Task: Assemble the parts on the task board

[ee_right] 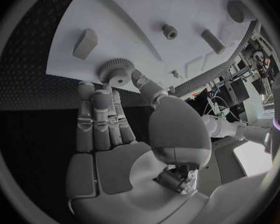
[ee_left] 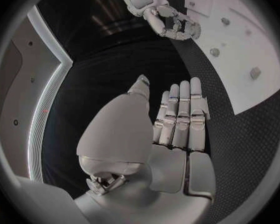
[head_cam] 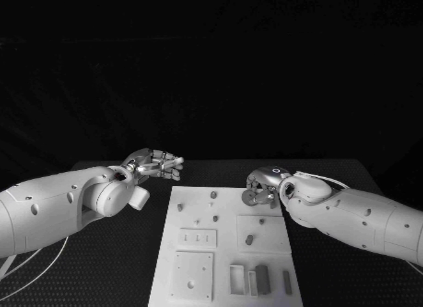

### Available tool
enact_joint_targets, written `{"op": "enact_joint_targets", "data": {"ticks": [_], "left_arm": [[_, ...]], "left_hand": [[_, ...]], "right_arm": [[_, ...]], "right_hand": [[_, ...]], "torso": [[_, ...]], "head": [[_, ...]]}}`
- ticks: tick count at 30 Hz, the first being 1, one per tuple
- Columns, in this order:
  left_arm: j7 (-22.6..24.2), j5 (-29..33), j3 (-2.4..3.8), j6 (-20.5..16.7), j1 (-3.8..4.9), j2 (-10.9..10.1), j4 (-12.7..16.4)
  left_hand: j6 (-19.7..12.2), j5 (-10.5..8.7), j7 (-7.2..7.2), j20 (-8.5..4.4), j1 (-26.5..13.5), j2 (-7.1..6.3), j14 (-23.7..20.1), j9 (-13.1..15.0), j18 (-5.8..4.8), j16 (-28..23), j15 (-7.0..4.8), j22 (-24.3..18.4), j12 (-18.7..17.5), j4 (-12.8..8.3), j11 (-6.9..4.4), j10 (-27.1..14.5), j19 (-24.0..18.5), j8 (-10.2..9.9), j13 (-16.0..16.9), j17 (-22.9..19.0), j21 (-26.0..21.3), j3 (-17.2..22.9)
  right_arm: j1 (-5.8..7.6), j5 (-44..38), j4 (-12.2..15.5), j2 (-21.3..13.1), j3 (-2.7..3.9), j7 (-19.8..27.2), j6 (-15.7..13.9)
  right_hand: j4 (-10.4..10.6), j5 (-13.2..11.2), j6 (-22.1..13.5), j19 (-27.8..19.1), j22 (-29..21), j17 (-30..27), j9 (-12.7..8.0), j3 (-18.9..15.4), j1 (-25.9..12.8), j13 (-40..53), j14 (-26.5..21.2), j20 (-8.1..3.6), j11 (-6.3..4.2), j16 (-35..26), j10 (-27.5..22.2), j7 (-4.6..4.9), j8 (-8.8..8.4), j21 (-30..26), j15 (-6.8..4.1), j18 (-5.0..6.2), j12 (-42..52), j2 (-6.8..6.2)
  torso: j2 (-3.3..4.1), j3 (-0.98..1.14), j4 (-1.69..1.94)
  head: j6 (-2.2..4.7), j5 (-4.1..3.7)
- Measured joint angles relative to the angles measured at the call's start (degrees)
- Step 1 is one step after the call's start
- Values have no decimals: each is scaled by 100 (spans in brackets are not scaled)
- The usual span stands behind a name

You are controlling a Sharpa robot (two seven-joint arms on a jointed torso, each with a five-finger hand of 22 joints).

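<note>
gear (ee_right: 117, 73): loose on the task board (head_cam: 225, 256), near its far right corner. right hand (head_cam: 262, 187): nearer, fingers bent and together, empty, tips just short of gear. left hand (head_cam: 154, 165): empty, off board's far left corner.

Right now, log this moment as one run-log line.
left hand: open, off board's far left corner | right hand: open, at task board far right edge | gear: on board, near right fingertips, unheld
</note>
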Motion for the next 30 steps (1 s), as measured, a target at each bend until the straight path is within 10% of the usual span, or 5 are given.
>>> {"op": "enact_joint_targets", "data": {"ticks": [14, 30], "left_arm": [[-5, -2, 0, 9, 0, -7, 20], [-10, -9, 0, 18, 0, -12, 35]], "left_hand": [[0, 0, 0, 0, 0, 0, 0, 6, -8, 0, 0, 0, 0, 0, 0, 0, 0, 0, 5, 5, 0, 0], [0, 0, 0, 0, 0, 0, 0, 11, -17, 0, 0, 1, 0, 0, 0, 0, 0, -22, 4, 4, 0, 0]], "right_arm": [[-21, -87, -94, 58, -3, -12, 1], [-42, -305, -61, 53, -10, -102, 47]], "right_hand": [[0, 0, 5, -32, 0, -23, -12, -31, 97, 9, -3, -13, -11, 4, 10, 1, 15, 0, -3, 0, 5, 154], [-6, -22, 56, 157, -1, 248, -93, -569, 392, 2335, 33, -138, -438, 587, 633, -118, -2, 289, -413, 91, 2189, 90]], "torso": [[2, -1, 1], [-3, 9, -9]], "head": [[-55, 25], [-86, 26]]}}
